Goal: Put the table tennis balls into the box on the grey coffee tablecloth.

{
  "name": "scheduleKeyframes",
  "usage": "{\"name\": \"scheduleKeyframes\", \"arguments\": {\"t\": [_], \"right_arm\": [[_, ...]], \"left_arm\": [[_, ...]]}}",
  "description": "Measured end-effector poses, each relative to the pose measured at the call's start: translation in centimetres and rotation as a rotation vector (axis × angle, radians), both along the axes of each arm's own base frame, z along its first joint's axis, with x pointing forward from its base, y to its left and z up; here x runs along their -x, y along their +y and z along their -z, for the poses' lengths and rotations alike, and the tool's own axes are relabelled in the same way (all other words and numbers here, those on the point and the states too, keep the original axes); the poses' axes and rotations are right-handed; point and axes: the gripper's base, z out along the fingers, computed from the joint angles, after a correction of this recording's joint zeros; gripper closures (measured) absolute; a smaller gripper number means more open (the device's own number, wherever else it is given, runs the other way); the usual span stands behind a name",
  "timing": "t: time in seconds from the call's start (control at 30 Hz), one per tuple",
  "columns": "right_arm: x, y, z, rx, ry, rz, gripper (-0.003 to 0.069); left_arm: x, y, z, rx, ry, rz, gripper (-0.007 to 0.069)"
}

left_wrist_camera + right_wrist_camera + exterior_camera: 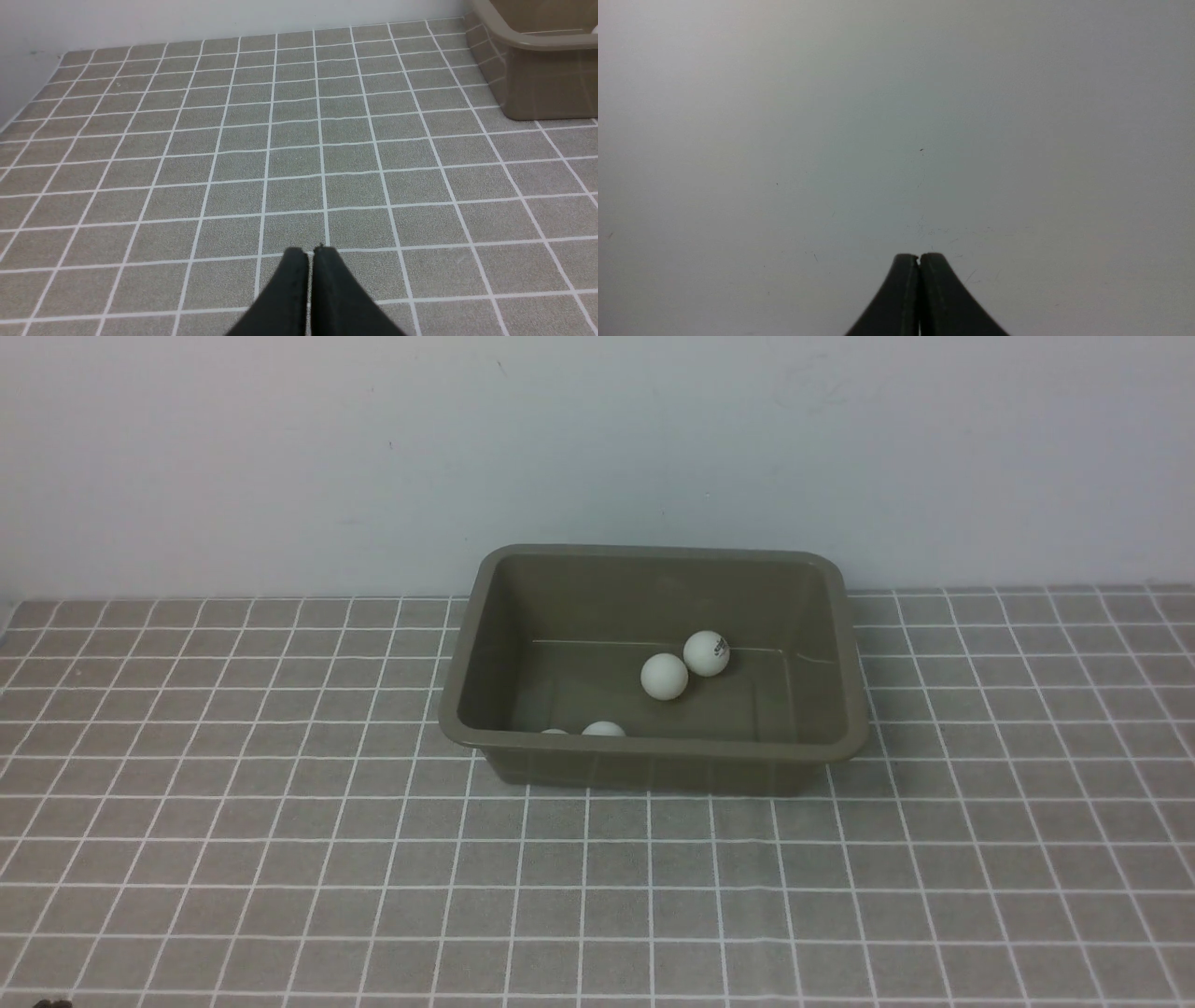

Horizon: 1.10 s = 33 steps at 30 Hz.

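We see all four table tennis balls inside the box on the grey coffee tablecloth; task looks done. Left hand and right hand clenched empty, parked clear of the box.

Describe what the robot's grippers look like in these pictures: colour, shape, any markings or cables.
Only the fingertips show, in the wrist views. The left gripper has two matte black fingers that widen from rounded tips toward the base, curving outward. The right gripper looks the same: black, smooth, flared. No markings, cables or arm links are visible; the front view shows neither arm.
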Motion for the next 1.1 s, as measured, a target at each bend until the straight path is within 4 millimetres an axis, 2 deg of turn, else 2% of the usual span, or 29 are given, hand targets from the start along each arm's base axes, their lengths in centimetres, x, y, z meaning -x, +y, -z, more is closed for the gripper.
{"name": "scheduleKeyframes", "arguments": {"t": [0.9, 1.0, 1.07, 1.1], "right_arm": [[-0.1, 0.0, 0.2, 0.038, 0.0, 0.016, 0.0673], [-0.7, 0.1, 1.5, 0.113, 0.043, 0.043, 0.0673], [-1.4, 0.2, 3.1, 0.167, 0.098, 0.057, 0.0673], [-1.9, 0.3, 4.7, 0.202, 0.154, 0.062, 0.0673]], "left_arm": [[0.0, 0.0, 0.0, 0.0, 0.0, 0.0, 0.0629], [0.0, 0.0, 0.0, 0.0, 0.0, 0.0, 0.0629], [0.0, 0.0, 0.0, 0.0, 0.0, 0.0, 0.0629], [0.0, 0.0, 0.0, 0.0, 0.0, 0.0, 0.0629]]}}
